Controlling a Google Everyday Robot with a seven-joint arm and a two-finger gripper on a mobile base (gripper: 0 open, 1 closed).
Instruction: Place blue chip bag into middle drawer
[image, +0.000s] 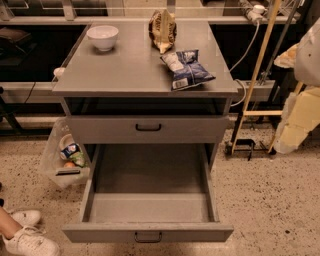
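The blue chip bag (187, 69) lies flat near the front right corner of the grey cabinet top (125, 75). The middle drawer (148, 232) is pulled wide open below, its front panel toward me. My gripper (285, 142) hangs at the right edge of the view, pale and blurred, beside the cabinet and well apart from the bag and the drawer. It holds nothing that I can see.
A tan-and-brown snack bag (162, 30) stands behind the blue bag, and a white bowl (102, 36) sits at back left. The upper drawer (148, 128) with a black handle is closed. A plastic trash bin stands at left. White sneakers (27, 235) are at bottom left. A wooden stand (255, 85) is at right.
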